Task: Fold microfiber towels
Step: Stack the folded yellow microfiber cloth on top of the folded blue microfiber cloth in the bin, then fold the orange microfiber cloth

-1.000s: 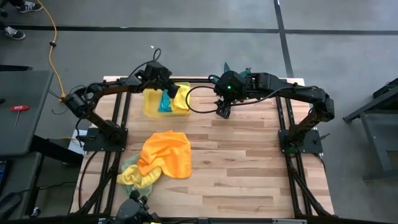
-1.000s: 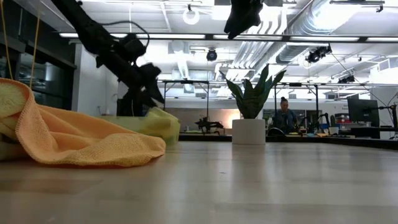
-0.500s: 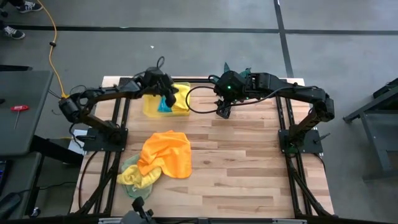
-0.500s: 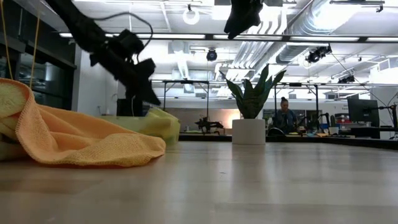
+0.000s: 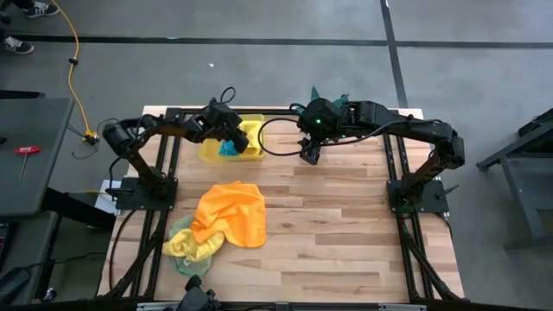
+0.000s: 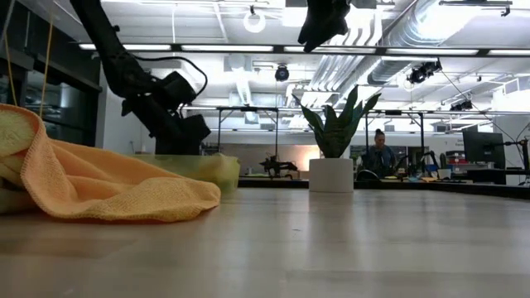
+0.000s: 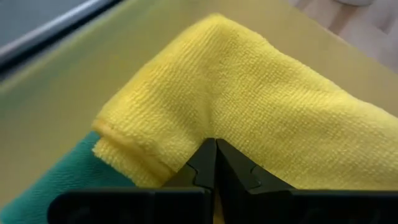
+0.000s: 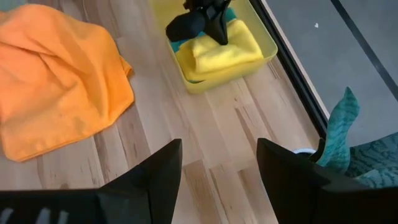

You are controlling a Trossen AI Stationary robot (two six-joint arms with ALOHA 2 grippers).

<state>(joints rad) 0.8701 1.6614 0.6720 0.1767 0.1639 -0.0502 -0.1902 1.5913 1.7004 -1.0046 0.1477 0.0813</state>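
A two-armed robot works over a wooden table seen from above, its left gripper lowered into a translucent yellow bin at the upper left of the tabletop. The left wrist view shows that gripper's dark fingers pressed together, touching a yellow towel, with the edge of a teal towel beneath it at the lower left of that frame. In the right wrist view both cloths lie inside the bin, the yellow one on top, with the left gripper coming down on them at the top centre of the frame.

The right gripper hangs above the upper middle of the table, just right of the bin, touching nothing; its fingers stand wide apart across the bottom of its own wrist view.

A crumpled orange towel lies in the lower left quarter of the overhead frame, well apart from the bin, partly covering a yellow and light green heap at its lower left edge. In the low view the orange cloth fills the left side of the frame, with the bin behind it.

A potted plant stands at the centre of the low view on the table's far edge, and a person sits in the room behind, right of centre
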